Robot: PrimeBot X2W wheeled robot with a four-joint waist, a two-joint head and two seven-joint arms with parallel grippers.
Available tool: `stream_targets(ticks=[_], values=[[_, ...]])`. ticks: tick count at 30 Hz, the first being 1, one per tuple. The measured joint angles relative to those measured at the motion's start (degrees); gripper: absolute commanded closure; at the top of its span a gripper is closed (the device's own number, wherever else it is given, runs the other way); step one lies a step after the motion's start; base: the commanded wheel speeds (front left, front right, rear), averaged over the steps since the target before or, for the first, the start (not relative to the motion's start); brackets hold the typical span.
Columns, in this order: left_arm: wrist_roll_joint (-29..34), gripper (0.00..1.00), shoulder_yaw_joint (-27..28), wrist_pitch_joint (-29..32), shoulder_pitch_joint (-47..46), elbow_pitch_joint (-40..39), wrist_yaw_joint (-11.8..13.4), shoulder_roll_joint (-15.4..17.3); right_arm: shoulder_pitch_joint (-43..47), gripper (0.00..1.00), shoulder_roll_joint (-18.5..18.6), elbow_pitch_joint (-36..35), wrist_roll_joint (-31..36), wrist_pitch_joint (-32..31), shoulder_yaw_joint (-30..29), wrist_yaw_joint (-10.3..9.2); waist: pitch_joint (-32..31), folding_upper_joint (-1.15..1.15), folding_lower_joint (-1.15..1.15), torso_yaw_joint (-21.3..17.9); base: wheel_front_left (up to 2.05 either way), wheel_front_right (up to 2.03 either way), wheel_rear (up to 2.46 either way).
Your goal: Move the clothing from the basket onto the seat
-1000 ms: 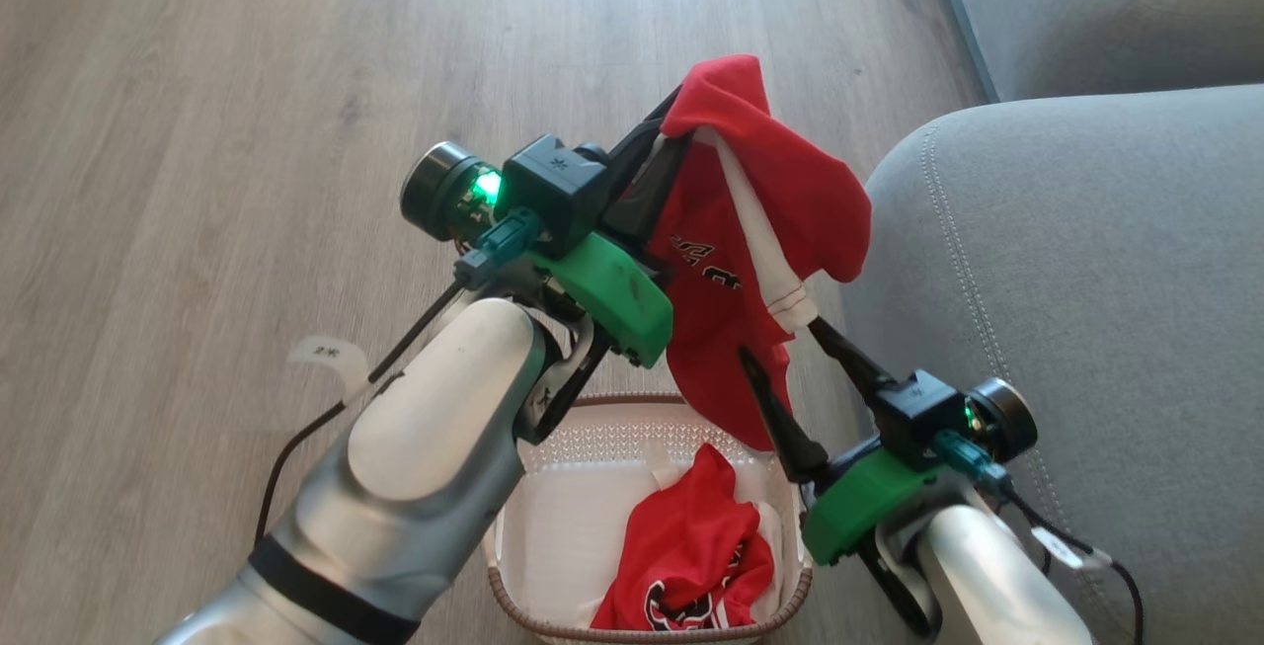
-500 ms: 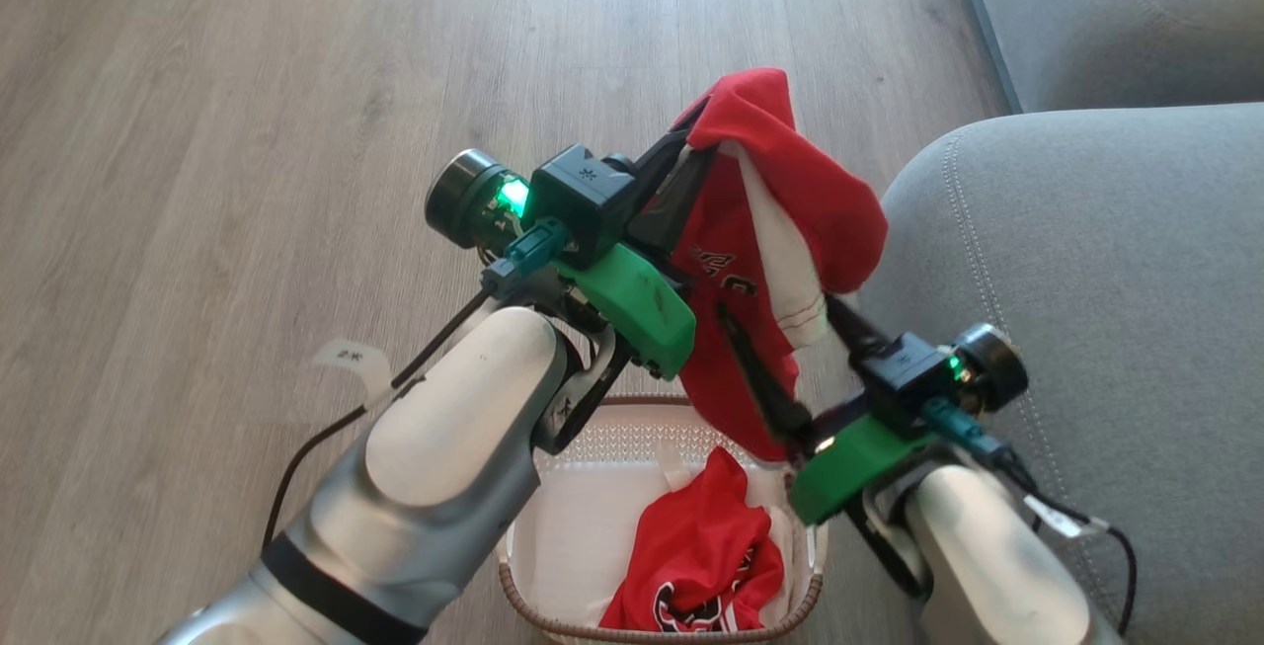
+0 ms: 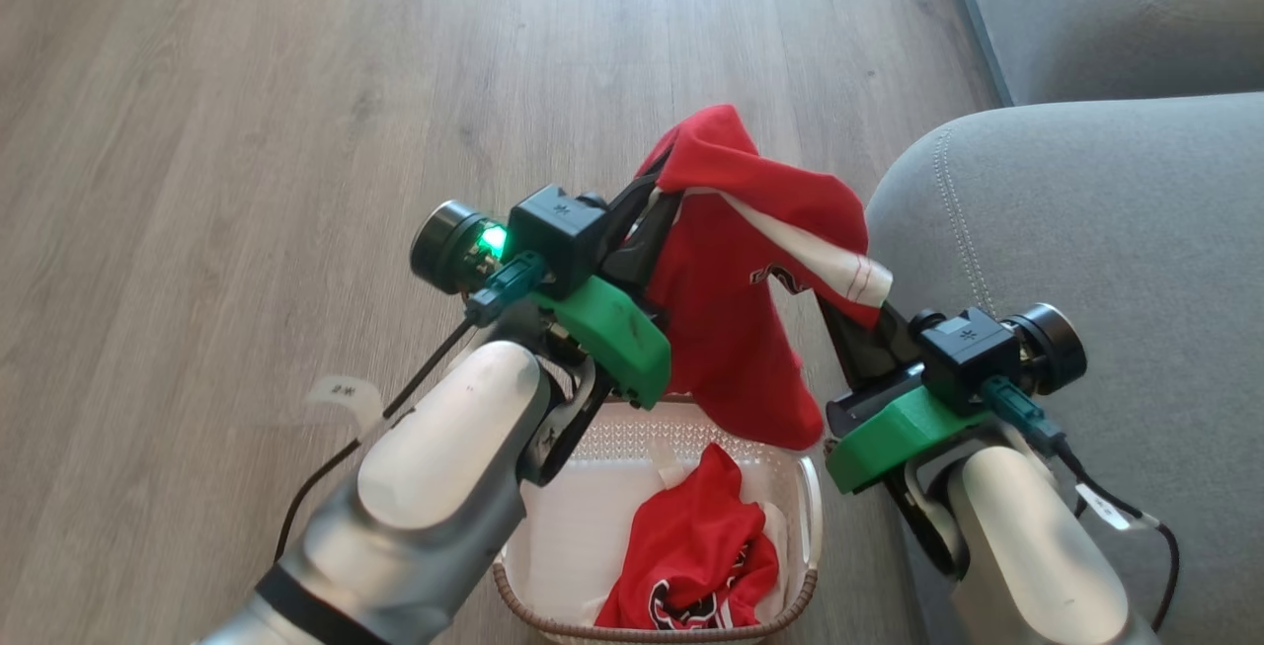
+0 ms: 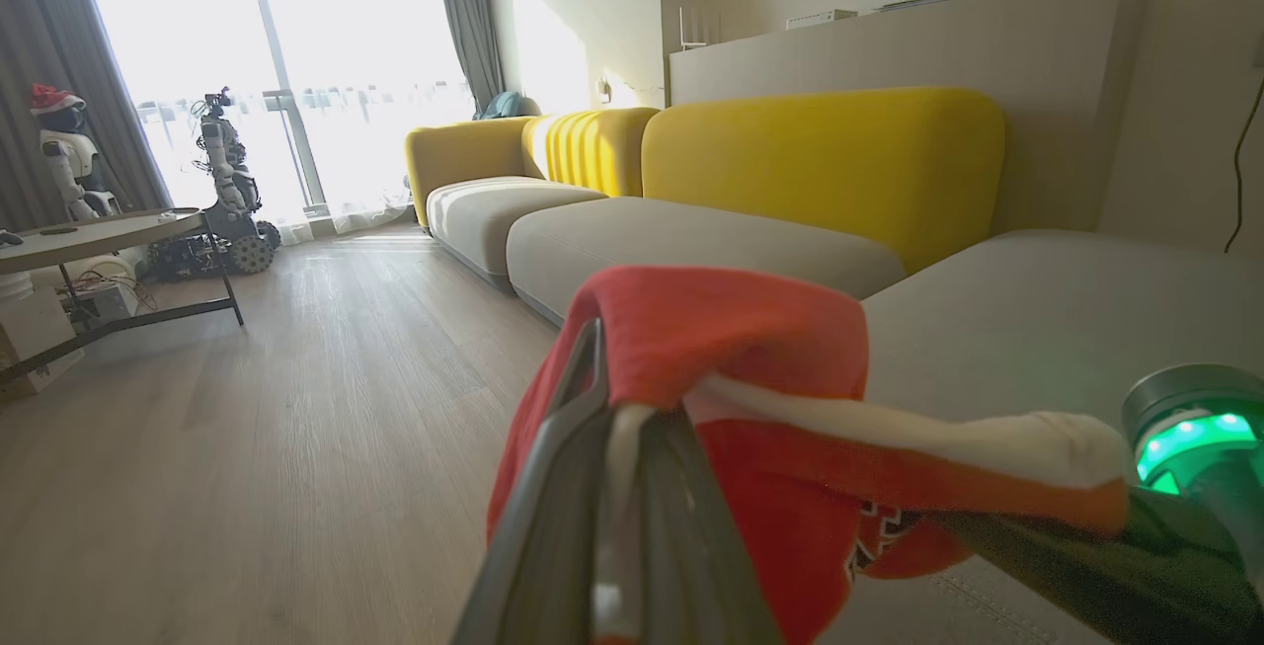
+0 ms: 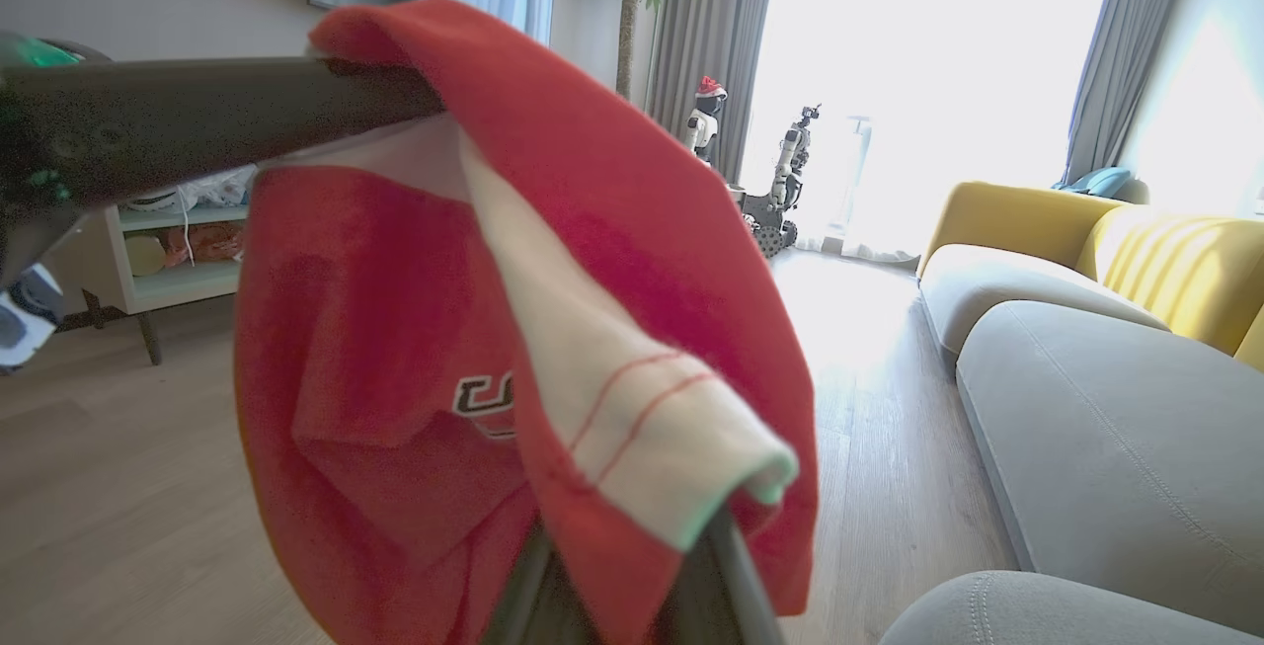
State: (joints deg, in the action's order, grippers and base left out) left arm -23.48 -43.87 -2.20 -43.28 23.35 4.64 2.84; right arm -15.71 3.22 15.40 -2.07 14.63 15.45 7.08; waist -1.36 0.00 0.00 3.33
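Observation:
A red jersey [image 3: 731,329] with white trim, one piece of the clothing, hangs stretched between both grippers above the basket [image 3: 812,512]. My left gripper [image 3: 660,183] is shut on its upper red edge; the left wrist view shows that gripper [image 4: 617,418] pinching the jersey [image 4: 721,329]. My right gripper [image 3: 851,304] is shut on the white striped hem, which drapes over that gripper [image 5: 632,566] in the right wrist view. A second red garment [image 3: 701,546] lies crumpled in the cream basket. The grey seat [image 3: 1086,230] is just to the right of both arms.
Wooden floor [image 3: 296,82] spreads to the left and ahead. Another grey cushion [image 3: 1106,3] lies at the far right. The wrist views show a yellow-backed sofa [image 4: 820,161], a low table [image 4: 99,240] and other robots [image 5: 790,181] by the window.
My right gripper has gone from open to shut on the jersey's white hem and risen a little. The left gripper keeps its hold and has dropped a little.

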Motion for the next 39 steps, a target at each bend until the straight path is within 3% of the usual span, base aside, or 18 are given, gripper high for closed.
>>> stream_targets(ticks=[3,4,5,20,26,39], values=[[-0.8,0.49,0.3,-1.0,0.8,0.4,0.2,0.2,0.0,1.00,0.0,0.0,0.0,0.0,-0.9,0.00,0.1,0.00,0.00,-0.4,0.00,0.00,0.00],[-1.1,0.06,0.5,-1.4,1.1,0.5,0.2,0.3,0.0,1.00,0.0,-0.1,0.0,0.0,-1.2,0.00,0.2,0.00,0.00,-0.5,0.00,0.00,0.00],[-1.6,0.00,0.7,-2.2,1.6,1.0,0.3,0.5,0.0,1.00,0.0,-0.2,0.1,0.0,-2.1,0.00,0.3,0.00,0.00,-0.7,0.00,0.00,0.00],[-2.4,0.00,0.1,-8.5,8.0,3.2,0.4,1.5,0.0,1.00,0.0,-1.3,4.6,0.0,-11.8,0.00,1.0,0.00,0.00,-5.2,0.00,0.00,0.00],[-2.4,0.00,-1.0,-10.2,11.0,3.3,0.4,1.6,0.2,1.00,0.0,-2.3,5.9,0.0,-14.3,0.00,1.4,0.00,0.00,-8.9,0.00,0.00,0.00],[-1.0,0.00,-3.8,-11.6,14.7,2.5,-0.2,2.2,-0.7,1.00,0.0,-3.6,7.1,0.0,-14.7,0.00,4.1,0.00,0.00,-21.6,0.00,0.00,0.00]])
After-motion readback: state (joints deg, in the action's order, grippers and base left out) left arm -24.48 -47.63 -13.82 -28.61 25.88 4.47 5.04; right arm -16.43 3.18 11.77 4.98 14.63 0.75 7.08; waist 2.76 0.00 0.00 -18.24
